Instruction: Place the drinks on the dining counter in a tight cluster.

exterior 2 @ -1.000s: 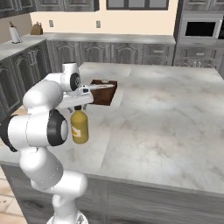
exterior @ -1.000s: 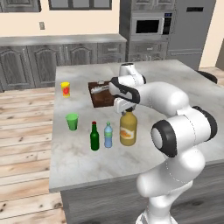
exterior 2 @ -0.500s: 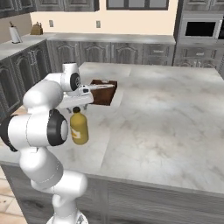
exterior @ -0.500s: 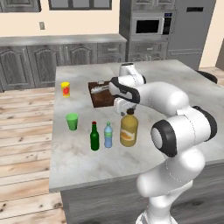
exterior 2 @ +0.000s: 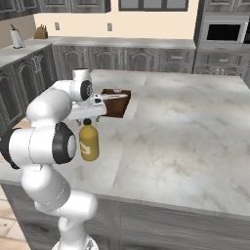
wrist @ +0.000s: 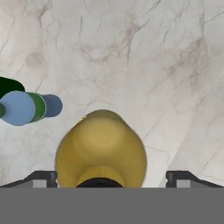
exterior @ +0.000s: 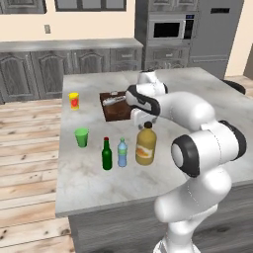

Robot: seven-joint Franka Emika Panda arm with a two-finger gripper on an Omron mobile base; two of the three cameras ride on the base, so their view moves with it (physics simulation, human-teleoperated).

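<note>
Amber-orange, the juice jug (exterior: pixel 146 146) stands upright on the desk (exterior: pixel 207 94) directly under the tool (exterior: pixel 143 118), its dark cap just below the tool's two fingers; in the hand view the jug (wrist: pixel 101 148) sits centred between the finger tips, which stand wide apart at either side with a clear gap to the jug only on the right, the left tip showing right at the jug's edge, so the tool is spread fully open and has hold of nothing. Just beside the jug, on the side away from the arm's body in the left base view, stands the small clear-blue water bottle (exterior: pixel 122 152), and just past that the slim dark green bottle (exterior: pixel 106 154) with its red cap; the three stand in a close row, near one another, though whether any touch cannot be told. From above, the blue bottle (wrist: pixel 19 107) partly overlaps the green one (wrist: pixel 9 86). Farther out from the tool along the same side is a green cup (exterior: pixel 81 137), a little apart from the bottles. Beyond the tool lies a dark brown board (exterior: pixel 116 106) with a pale object on it, and farther still a yellow cup (exterior: pixel 74 100) with a red mark, near the desk's far corner.
</note>
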